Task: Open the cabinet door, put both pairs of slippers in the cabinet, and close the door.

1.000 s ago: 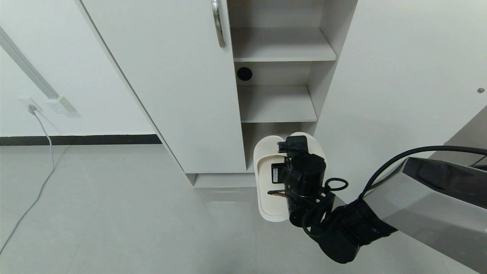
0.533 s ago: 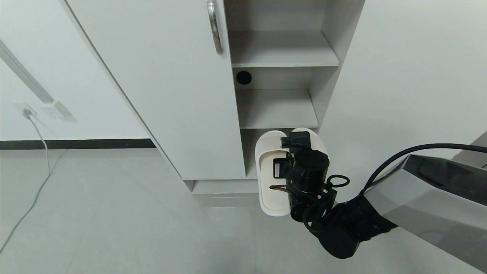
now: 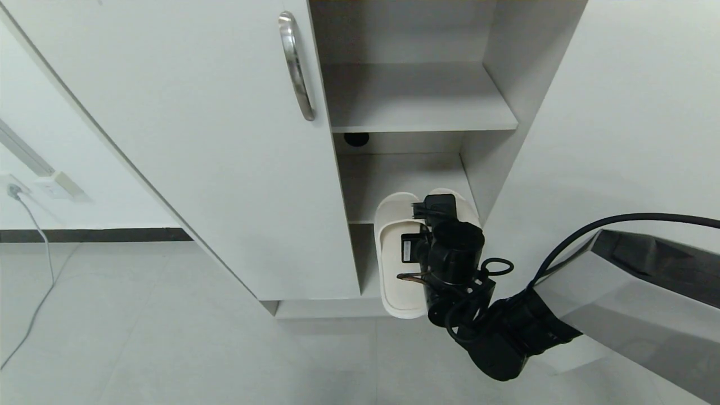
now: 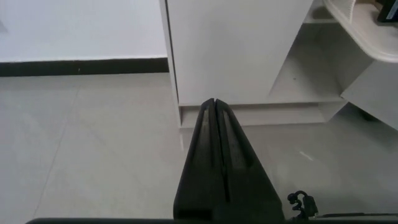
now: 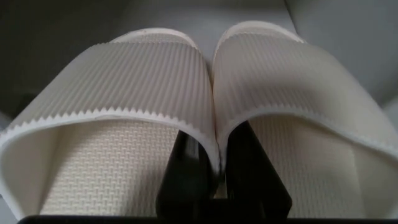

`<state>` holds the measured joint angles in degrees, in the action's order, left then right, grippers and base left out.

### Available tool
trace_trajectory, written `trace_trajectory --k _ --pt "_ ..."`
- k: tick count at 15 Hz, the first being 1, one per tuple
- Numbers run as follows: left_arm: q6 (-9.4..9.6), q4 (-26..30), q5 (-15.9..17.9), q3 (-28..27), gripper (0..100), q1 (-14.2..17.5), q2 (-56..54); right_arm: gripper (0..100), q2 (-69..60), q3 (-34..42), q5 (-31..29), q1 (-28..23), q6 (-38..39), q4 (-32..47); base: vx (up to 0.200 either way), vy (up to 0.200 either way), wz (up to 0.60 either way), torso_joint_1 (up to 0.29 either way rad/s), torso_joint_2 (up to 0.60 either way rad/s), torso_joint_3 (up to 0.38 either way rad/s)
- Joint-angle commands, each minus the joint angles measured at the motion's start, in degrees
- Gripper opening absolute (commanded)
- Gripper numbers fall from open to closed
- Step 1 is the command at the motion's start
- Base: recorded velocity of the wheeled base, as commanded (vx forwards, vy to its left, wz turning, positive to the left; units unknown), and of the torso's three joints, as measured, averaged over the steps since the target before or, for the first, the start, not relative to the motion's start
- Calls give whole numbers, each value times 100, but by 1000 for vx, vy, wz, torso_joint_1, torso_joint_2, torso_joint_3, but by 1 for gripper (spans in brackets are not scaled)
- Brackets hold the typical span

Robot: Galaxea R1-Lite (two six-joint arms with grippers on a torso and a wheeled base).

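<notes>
Slippers (image 3: 396,259), cream pair, side by side, held off floor (image 3: 169,349) before shelf above bottom compartment of open cabinet (image 3: 416,95), toes toward it. Right gripper (image 5: 219,177) clamped on their touching inner sides. Left gripper (image 4: 214,143) pressed together, above floor. Door (image 3: 197,140) swung open at right. Since a second ago, head camera shifted closer to cabinet; grip unchanged.

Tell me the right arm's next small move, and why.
Probably ease the right tool straight forward. It pinches the slippers together by their inner edges, the toes sit just at the mouth of the cabinet, and the door already stands open, so the pair is likely ready to go in.
</notes>
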<state>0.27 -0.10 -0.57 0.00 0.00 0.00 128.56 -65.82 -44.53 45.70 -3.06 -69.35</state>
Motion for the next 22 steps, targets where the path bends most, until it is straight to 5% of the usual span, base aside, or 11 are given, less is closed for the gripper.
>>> trace_trajectory --k 1,22 --pt "-9 1 -4 0 0 0 9 0 152 -195 15 -9 -2 1 0 0 0 0 0 0" --pt "-27 -8 -22 0 0 0 0 0 1338 -2577 665 -721 -10 888 0 0 0 0 0 0"
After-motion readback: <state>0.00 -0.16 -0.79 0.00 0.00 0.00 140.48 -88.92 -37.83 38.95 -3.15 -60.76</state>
